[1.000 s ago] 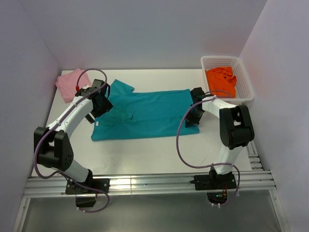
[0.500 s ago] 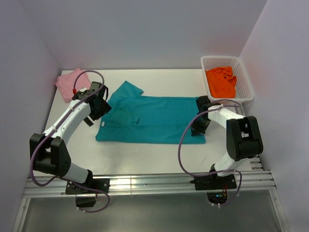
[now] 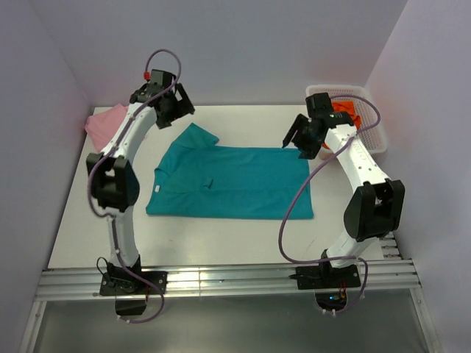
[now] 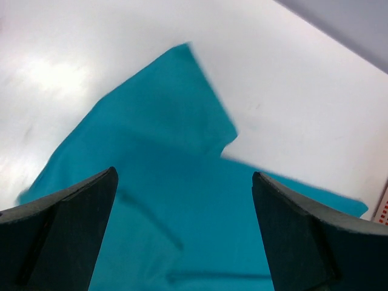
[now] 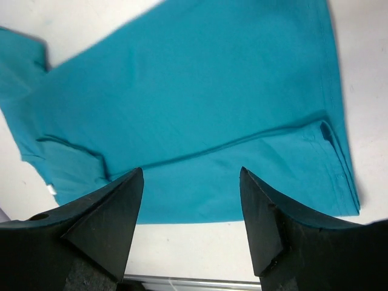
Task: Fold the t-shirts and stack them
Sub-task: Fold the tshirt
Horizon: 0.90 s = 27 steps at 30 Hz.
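The teal t-shirt (image 3: 232, 184) lies flat mid-table, folded lengthwise, with one sleeve (image 3: 196, 137) sticking out at the back left. It fills the left wrist view (image 4: 182, 212) and the right wrist view (image 5: 200, 103). My left gripper (image 3: 182, 110) hangs high over that sleeve, open and empty (image 4: 183, 174). Raised above the shirt's right end, my right gripper (image 3: 296, 145) is open and empty (image 5: 190, 171). A pale pink t-shirt (image 3: 103, 121) lies at the back left. The orange t-shirt (image 3: 344, 112) sits in the basket, partly hidden by the right arm.
The white mesh basket (image 3: 377, 132) stands at the back right corner beside the right wall. Walls close in the table on the left, back and right. A metal rail (image 3: 221, 279) runs along the near edge by both arm bases.
Both arms lifted off the teal t-shirt and swung up toward the back. The right gripper opened and let go of the shirt's right end. The shirt stays put.
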{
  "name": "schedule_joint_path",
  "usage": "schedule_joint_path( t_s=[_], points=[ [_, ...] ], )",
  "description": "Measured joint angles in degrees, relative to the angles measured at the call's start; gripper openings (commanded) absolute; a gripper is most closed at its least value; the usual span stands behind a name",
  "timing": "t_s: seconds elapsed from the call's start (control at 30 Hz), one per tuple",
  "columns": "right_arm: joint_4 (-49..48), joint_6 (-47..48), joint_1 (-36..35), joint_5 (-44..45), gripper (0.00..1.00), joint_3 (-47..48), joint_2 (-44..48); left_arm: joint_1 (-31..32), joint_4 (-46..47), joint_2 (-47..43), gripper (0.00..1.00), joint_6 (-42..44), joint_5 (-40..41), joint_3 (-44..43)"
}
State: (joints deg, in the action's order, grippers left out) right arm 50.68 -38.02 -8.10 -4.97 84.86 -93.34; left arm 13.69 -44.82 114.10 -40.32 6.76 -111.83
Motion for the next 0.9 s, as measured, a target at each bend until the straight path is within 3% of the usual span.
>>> schedule_joint_path(
  t_s=[0.13, 0.4, 0.57, 0.9],
  points=[
    [2.8, 0.6, 0.0, 0.4, 0.7, 3.7, -2.8, -1.9, 3.9, 15.6, 0.99, 4.3, -9.4, -13.1],
    [8.7, 2.0, -0.2, 0.6, 0.69, 3.8, -7.8, -8.9, 12.7, 34.5, 0.99, 3.6, -27.0, -21.9],
    [11.1, 1.9, -0.5, 0.3, 0.68, 5.9, -8.9, -12.2, 18.3, 38.1, 0.99, 2.9, -31.9, -26.4],
    [13.8, 1.7, -0.9, -0.6, 0.67, 15.8, -15.5, -12.9, 25.6, 39.6, 1.0, 2.0, -40.1, -23.8]
  ],
)
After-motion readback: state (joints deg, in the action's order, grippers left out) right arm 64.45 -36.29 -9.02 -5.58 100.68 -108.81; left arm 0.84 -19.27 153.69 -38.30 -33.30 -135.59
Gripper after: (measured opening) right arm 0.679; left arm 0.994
